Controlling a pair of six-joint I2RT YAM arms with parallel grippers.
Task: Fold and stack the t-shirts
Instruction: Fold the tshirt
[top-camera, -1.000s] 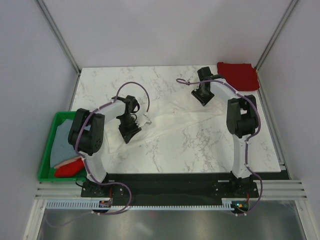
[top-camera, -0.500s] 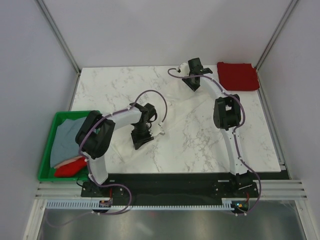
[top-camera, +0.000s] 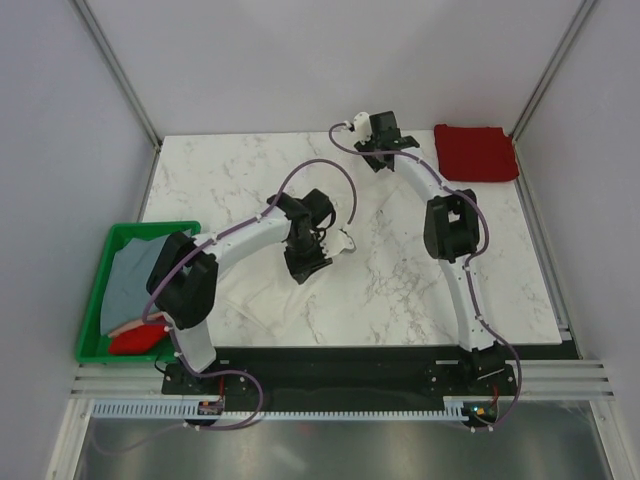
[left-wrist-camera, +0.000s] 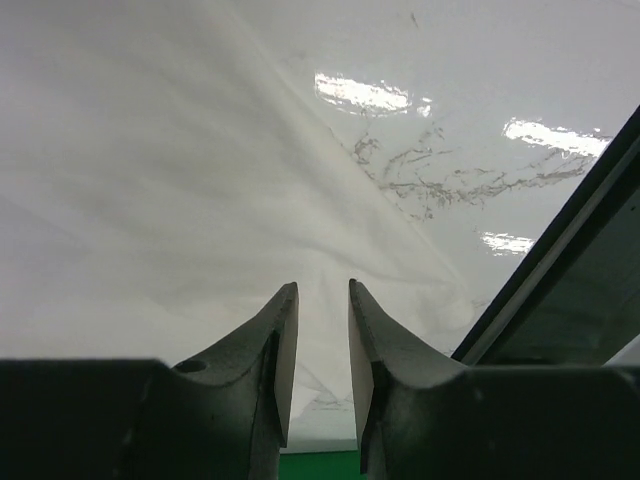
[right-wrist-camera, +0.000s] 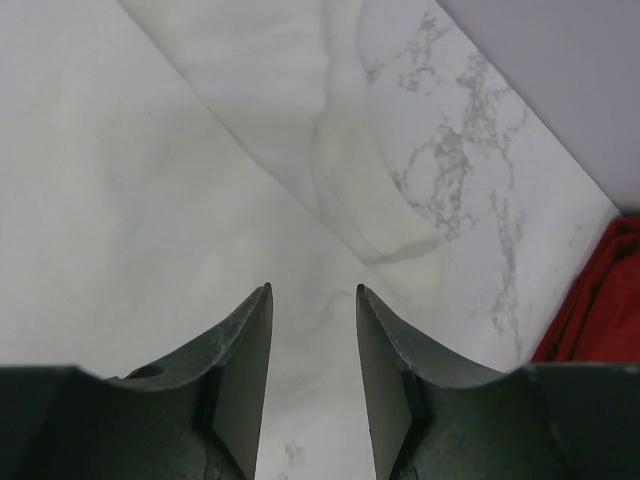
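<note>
The large white t-shirt (top-camera: 255, 300) lies spread on the marble table (top-camera: 200, 180), hard to tell from it. My left gripper (top-camera: 302, 270) is over the table's middle. In the left wrist view, the white t-shirt (left-wrist-camera: 200, 150) lies below the narrow gap of the left gripper (left-wrist-camera: 322, 285), which is holding nothing. My right gripper (top-camera: 372, 158) reaches to the far edge. Seen from its wrist, the right gripper (right-wrist-camera: 314, 288) has its jaws apart above the white t-shirt (right-wrist-camera: 150, 200). A folded dark red t-shirt (top-camera: 477, 150) lies at the back right.
A green crate (top-camera: 150, 229) at the left edge holds a grey-blue t-shirt (top-camera: 130, 280) and a bright red one (top-camera: 135, 338). The dark red t-shirt (right-wrist-camera: 600, 300) lies just right of the right gripper. The black base strip (left-wrist-camera: 560, 260) borders the table's near edge.
The left gripper has travelled right and farther onto the table. The right gripper has moved left along the far edge, and its jaws have widened slightly.
</note>
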